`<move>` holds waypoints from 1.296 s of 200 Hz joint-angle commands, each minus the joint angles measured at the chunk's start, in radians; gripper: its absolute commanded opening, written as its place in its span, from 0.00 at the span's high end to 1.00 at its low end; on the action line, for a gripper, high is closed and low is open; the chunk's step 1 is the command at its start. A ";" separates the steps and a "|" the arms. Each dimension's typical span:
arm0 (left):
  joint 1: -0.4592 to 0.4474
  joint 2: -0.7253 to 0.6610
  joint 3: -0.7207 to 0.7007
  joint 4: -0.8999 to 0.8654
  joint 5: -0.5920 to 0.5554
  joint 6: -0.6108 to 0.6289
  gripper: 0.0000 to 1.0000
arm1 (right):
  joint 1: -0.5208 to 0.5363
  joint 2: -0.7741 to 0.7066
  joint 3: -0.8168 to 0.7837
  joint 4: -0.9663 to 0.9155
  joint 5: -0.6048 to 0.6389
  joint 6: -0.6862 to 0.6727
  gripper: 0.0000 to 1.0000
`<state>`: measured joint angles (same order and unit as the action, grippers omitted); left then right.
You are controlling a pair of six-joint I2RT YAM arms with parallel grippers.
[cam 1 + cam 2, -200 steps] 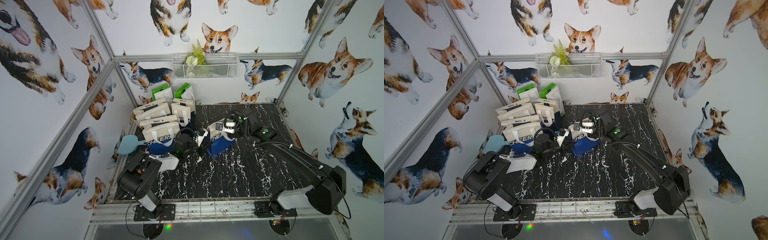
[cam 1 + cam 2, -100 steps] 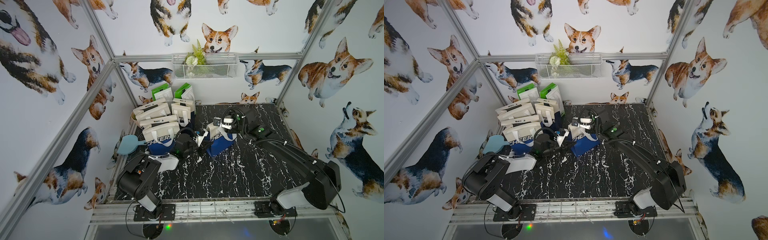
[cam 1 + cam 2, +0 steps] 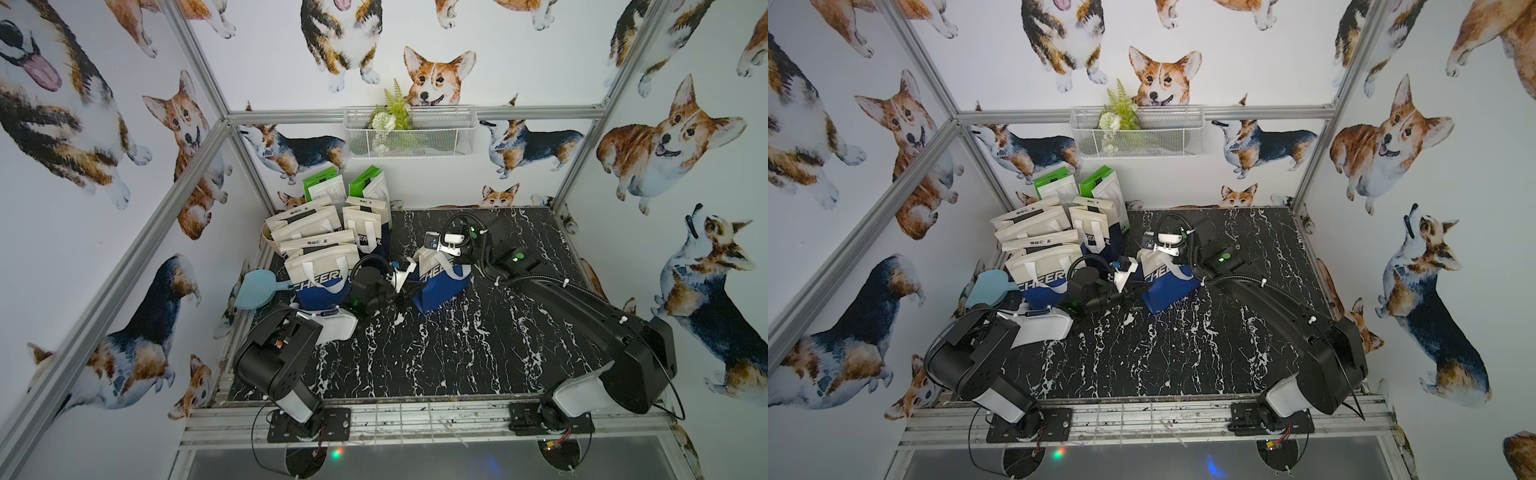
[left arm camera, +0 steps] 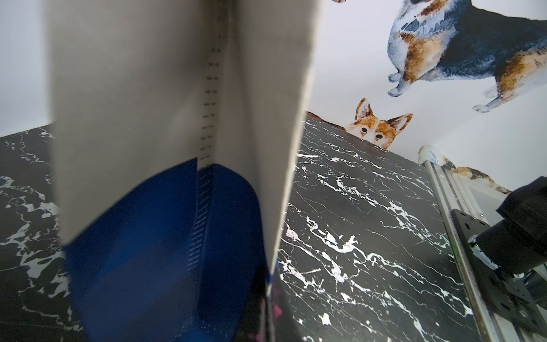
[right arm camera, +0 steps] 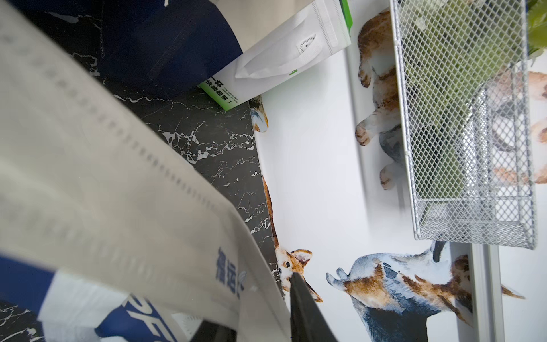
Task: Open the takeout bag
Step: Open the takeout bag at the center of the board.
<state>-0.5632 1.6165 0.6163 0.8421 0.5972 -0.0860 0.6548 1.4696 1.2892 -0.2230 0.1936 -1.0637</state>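
Since the bag [image 3: 442, 282] stands on the counter [image 3: 457, 353] near its middle, with my left end effector [image 3: 406, 291] closed together at its left side and my right end effector [image 3: 434, 251] at its top rim (gap hidden, I cannot tell), I should pinch one wall only, then pull apart gently to keep it upright.

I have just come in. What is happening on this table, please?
Two robot arms work on the blue and cream takeout bag. The left gripper is shut at the bag's side edge; the right gripper sits at its top rim, grip unclear. The bag's mouth looks not yet opened. Behind it stand other bags.
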 commanded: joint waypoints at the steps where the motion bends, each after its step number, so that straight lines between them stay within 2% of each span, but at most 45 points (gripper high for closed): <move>1: -0.001 0.002 0.002 -0.054 0.010 0.014 1.00 | 0.001 0.007 0.019 0.019 0.005 0.013 0.75; 19: -0.001 0.002 0.002 -0.054 0.010 0.014 1.00 | 0.002 0.021 0.041 -0.020 0.003 0.019 0.87; 32: -0.001 0.002 0.002 -0.054 0.010 0.014 1.00 | 0.002 0.028 0.057 -0.043 0.006 0.026 1.00; 91: 0.000 0.007 0.006 -0.054 0.008 0.014 1.00 | 0.002 0.029 0.149 -0.093 0.065 0.050 1.00; 132: -0.001 0.009 0.005 -0.053 0.009 0.013 1.00 | 0.002 0.073 0.222 -0.169 0.119 -0.040 1.00; 214: -0.004 0.015 0.009 -0.054 0.015 0.014 1.00 | 0.015 0.095 0.354 -0.323 0.088 -0.103 1.00; 235: -0.006 0.018 0.011 -0.058 0.015 0.018 1.00 | 0.036 0.083 0.354 -0.390 0.071 -0.111 1.00; 259: -0.007 0.019 0.013 -0.064 0.014 0.022 1.00 | 0.041 0.073 0.323 -0.361 0.079 -0.085 1.00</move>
<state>-0.5686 1.6302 0.6277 0.8486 0.5991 -0.0818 0.6941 1.5581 1.6196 -0.6357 0.2539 -1.1503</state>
